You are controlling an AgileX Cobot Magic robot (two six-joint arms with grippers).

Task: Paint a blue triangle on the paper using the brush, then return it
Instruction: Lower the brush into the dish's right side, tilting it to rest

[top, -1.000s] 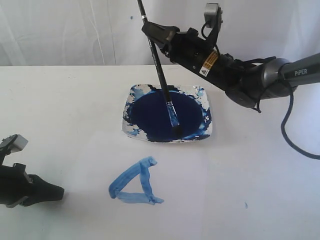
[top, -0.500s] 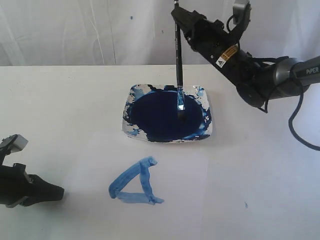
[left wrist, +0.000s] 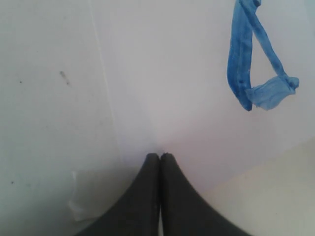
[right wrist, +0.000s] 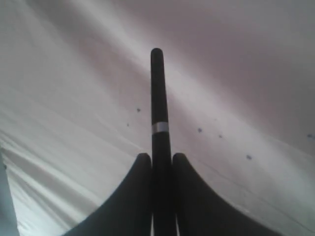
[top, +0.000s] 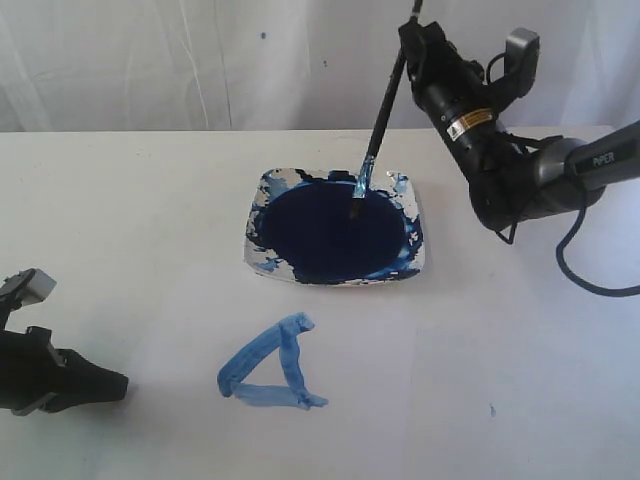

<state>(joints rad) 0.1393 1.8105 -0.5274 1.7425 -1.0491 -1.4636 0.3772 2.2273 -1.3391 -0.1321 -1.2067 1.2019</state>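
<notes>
A light-blue triangle [top: 270, 365] is painted on the white paper [top: 350, 400] in front of the paint dish [top: 335, 228]. The brush [top: 380, 125] slants over the dish, its blue-stained tip touching the dark paint near the far rim. My right gripper [top: 410, 40] is shut on the black handle [right wrist: 158, 123] high above the dish's back right. At the table's left front, my left gripper [top: 122, 383] rests shut and empty on the paper's edge [left wrist: 160, 155], with the triangle [left wrist: 256, 59] ahead of it.
A white curtain [top: 150, 60] hangs behind the off-white table [top: 120, 200]. The right arm's cable [top: 580, 270] loops down at the right. Dried paint smears the dish's rim [top: 268, 190].
My right gripper has swung to the right with the brush. The handle now leans the other way, and the tip has slid from the near side of the paint pool toward the far rim.
</notes>
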